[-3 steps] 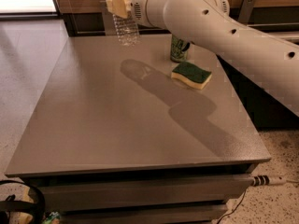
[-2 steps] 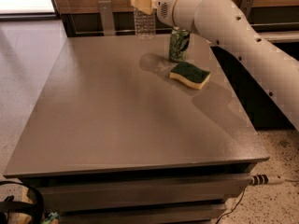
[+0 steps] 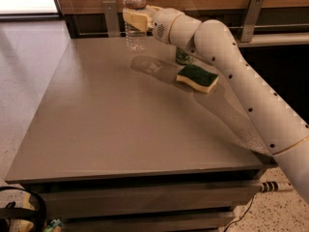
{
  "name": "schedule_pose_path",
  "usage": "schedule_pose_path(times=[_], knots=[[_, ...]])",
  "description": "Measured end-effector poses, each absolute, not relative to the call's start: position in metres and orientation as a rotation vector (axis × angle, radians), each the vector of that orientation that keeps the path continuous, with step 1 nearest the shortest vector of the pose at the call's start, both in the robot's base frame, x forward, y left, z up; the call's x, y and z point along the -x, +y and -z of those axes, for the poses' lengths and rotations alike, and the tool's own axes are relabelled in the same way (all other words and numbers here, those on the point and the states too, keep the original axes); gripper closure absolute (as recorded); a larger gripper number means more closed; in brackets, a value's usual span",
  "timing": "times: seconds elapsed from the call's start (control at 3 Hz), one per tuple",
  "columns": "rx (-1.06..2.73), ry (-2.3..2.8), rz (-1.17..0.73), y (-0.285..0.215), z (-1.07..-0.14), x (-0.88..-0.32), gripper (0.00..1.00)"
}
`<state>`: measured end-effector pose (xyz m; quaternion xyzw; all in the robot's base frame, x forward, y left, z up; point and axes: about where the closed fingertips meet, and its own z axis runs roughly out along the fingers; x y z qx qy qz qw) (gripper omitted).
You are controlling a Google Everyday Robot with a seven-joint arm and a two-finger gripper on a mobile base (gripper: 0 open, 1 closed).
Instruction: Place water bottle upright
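Observation:
The water bottle [image 3: 134, 33] is clear ribbed plastic and is held upright in the air over the far edge of the grey table [image 3: 111, 124]; its cap is cut off by the top of the frame. My gripper [image 3: 135, 17] is shut on the bottle around its upper body, with cream fingers [image 3: 131, 19] across its front. The bottle's base is several cm above the table surface. My white arm reaches in from the lower right.
A green drink can [image 3: 183, 56] stands behind my arm, mostly hidden. A green and yellow sponge [image 3: 197, 77] lies on the table right of centre. A wooden wall with metal brackets [image 3: 111, 16] runs behind the table. A black cable loop [image 3: 29, 207] lies on the floor at lower left.
My gripper has lowered the bottle a little, keeping it upright. The can and sponge have not moved.

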<state>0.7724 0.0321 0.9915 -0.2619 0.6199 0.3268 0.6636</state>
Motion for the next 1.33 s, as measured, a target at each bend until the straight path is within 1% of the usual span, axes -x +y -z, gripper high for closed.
schedule_pose_path(times=[0.33,0.67,1.33], knots=[[0.77,1.274,-0.701,0.081,-1.009,-0.744,1.0],[0.941,1.193,-0.609,0.112,-1.017,-0.717,1.0],[1.01,1.302,-0.573,0.109,-0.994,-0.709,1.0]])
